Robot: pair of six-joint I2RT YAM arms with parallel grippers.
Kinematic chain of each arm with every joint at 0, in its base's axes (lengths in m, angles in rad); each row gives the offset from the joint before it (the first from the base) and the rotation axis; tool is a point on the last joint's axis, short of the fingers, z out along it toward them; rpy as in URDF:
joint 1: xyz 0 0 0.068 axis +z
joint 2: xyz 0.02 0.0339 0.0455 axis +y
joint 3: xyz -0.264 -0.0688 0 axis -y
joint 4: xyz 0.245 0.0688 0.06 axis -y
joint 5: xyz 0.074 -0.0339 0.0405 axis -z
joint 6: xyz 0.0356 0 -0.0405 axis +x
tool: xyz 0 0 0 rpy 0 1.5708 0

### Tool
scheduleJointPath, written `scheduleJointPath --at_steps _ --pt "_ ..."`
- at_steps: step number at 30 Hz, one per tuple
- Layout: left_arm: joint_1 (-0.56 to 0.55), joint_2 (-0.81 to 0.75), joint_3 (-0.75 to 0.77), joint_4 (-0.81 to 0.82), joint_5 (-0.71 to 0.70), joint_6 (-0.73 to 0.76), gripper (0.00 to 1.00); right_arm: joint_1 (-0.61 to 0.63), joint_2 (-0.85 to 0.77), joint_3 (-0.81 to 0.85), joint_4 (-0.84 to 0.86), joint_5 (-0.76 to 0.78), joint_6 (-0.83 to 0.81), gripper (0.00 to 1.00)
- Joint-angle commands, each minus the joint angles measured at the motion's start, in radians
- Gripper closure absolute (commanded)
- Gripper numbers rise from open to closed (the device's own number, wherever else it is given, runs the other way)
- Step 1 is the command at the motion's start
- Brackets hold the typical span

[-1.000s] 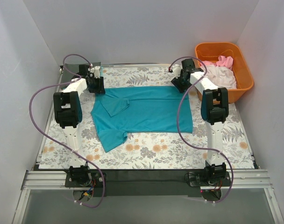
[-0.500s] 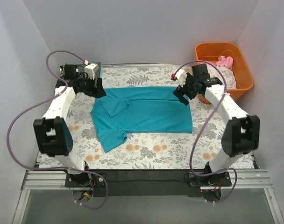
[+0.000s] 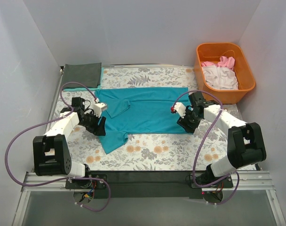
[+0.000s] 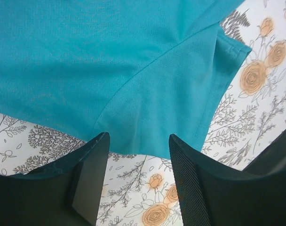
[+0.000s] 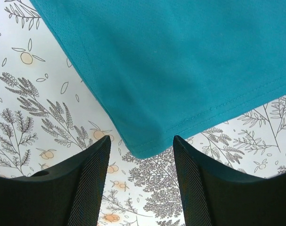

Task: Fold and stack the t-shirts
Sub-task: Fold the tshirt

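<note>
Floral table covering point(image 3: 180, 151) bears the teal t-shirt point(image 3: 150, 110), orange tub point(image 3: 247, 85) beside; left claw point(image 4: 139, 141) and right claw point(image 5: 142, 143) gape.

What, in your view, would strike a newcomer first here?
The teal t-shirt lies spread mid-table on the floral covering, the left pincer open at its sleeve, the right pincer open at its hem corner. Far right, an orange tub holds white and pink clothes; far left lies a dark grey shirt.
</note>
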Motion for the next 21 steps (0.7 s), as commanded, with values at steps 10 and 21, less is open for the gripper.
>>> scheduleJointPath --at_steps 10,21 --pt "-0.022 -0.040 -0.051 0.078 -0.075 0.126 0.51 0.038 -0.082 -0.148 0.094 0.062 -0.060 0.48" --pt "-0.108 -0.011 -0.172 0.190 -0.156 0.149 0.55 0.041 -0.028 -0.196 0.183 0.113 -0.051 0.54"
